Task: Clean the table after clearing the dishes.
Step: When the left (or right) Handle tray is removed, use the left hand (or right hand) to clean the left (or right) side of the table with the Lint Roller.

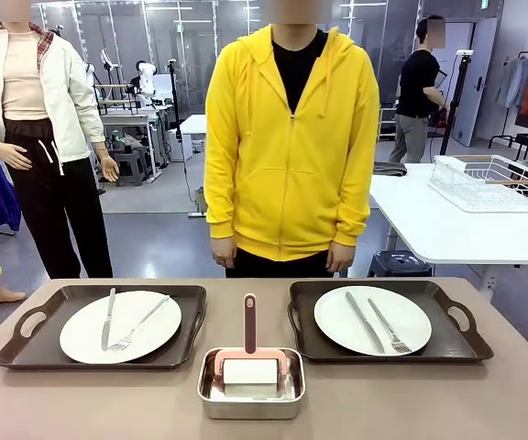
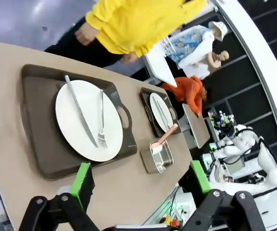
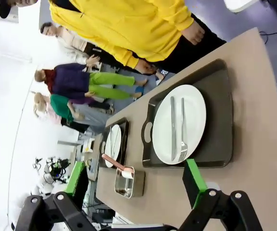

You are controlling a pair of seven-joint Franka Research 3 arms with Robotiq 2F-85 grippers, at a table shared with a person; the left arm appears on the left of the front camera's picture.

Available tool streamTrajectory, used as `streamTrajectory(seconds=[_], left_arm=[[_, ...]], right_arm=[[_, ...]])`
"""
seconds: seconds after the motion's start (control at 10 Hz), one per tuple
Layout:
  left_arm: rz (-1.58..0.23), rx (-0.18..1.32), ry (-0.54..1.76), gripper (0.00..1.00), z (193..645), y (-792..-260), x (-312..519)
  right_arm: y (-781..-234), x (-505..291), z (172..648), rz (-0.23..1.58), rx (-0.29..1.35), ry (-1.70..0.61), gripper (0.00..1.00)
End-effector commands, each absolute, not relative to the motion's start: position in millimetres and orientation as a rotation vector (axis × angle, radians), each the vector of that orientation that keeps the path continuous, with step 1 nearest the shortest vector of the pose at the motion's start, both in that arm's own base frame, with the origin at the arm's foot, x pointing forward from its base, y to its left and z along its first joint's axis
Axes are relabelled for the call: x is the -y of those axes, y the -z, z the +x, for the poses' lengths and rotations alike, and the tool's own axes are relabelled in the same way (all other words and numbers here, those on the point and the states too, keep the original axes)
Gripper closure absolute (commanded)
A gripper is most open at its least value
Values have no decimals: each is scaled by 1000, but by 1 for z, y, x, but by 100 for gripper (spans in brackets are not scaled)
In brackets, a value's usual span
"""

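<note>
From my station I see both sets of jaws spread as wide as they go and holding nothing. On the left wrist camera the left jaws show their green left pads [image 2: 83, 178] far apart with only air between them. On the right wrist camera the right jaws stand just as wide, right pads [image 3: 193, 180] bare. Both hang above the near side of the taupe surface [image 1: 71, 403], well short of the dishes. Those sit toward the far edge on two dark brown handled trays, side by side with a gap between them. The left tray [image 1: 189, 316] carries a round white left plate [image 1: 79, 337], with a left knife [image 1: 108, 319] and a left fork [image 1: 138, 324] lying across it, knife on the left. The right tray [image 1: 447, 344] carries the right plate [image 1: 337, 316], with its right knife [image 1: 365, 321] lying just left of the right fork [image 1: 390, 326]. Just in front of the gap, nearer to me, is a small steel pan [image 1: 250, 408] holding a white cleaning block [image 1: 250, 371] whose pink handle [image 1: 249, 323] points upward. I cannot tell whether the pan touches either tray. A person in a yellow hoodie [image 1: 291, 156] stands at the far edge, one hand [image 1: 225, 252] and the other hand [image 1: 340, 258] hanging down, off the surface. Behind, to the right, a white table [image 1: 447, 229] holds a wire rack [image 1: 493, 183].
</note>
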State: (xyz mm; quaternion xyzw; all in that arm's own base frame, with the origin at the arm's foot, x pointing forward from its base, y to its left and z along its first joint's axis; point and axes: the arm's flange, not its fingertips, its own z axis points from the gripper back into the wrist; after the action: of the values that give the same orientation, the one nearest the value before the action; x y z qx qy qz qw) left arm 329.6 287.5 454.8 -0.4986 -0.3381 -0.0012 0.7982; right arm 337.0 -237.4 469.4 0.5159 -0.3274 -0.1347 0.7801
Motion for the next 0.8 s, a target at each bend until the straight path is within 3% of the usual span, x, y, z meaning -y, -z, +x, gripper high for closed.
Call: streamTrajectory(seconds=[0.0, 0.7], left_arm=[[-1051, 750, -66, 0, 343, -461, -283], [-1070, 726, 3, 0, 330, -455, -287]], right_arm=[[-473, 217, 343, 1074, 715, 326, 0], [-469, 237, 337, 1115, 707, 291, 0]])
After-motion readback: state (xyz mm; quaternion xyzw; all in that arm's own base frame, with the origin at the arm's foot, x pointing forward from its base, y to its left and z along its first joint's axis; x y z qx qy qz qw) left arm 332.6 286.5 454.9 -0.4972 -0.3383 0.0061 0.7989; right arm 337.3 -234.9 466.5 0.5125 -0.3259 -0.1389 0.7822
